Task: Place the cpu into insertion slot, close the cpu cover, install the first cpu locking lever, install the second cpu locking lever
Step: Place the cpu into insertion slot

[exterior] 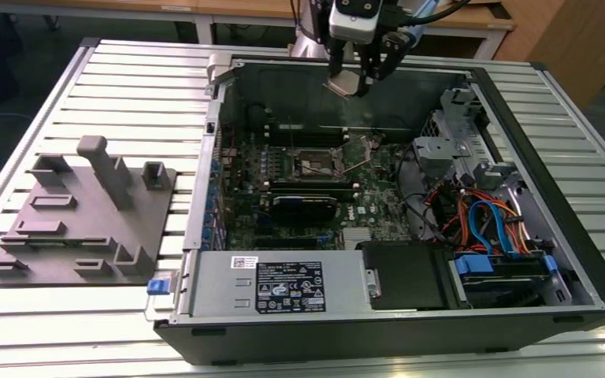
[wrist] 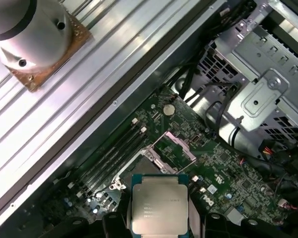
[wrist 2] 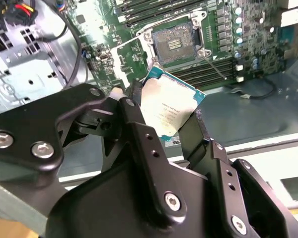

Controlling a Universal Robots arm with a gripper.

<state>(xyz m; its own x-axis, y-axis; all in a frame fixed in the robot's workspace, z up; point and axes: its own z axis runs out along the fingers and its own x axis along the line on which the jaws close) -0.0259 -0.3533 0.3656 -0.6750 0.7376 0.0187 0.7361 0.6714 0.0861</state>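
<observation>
My gripper (exterior: 359, 81) hangs over the far wall of the open computer case, shut on the cpu (exterior: 346, 85). The chip is a small square with a dull silver top and a green edge; in both wrist views it sits clamped between the black fingers (wrist 2: 165, 110) (wrist: 160, 204). Below it on the green motherboard lies the insertion slot (exterior: 318, 164) (wrist 2: 176, 42), its dark contact field bare. The cpu cover (wrist: 175, 148) (wrist 2: 130, 53) stands tilted up beside the slot. A thin wire locking lever (wrist 2: 216, 67) sticks out from the slot's other side.
A grey fixture block (exterior: 82, 220) sits on the slatted table at the exterior view's left. Inside the case are the power supply (exterior: 271, 287), a metal drive cage (exterior: 450, 142), coloured cables (exterior: 491, 220) and long black memory slots (wrist: 114, 158). The arm's base (wrist: 35, 34) is bolted behind the case.
</observation>
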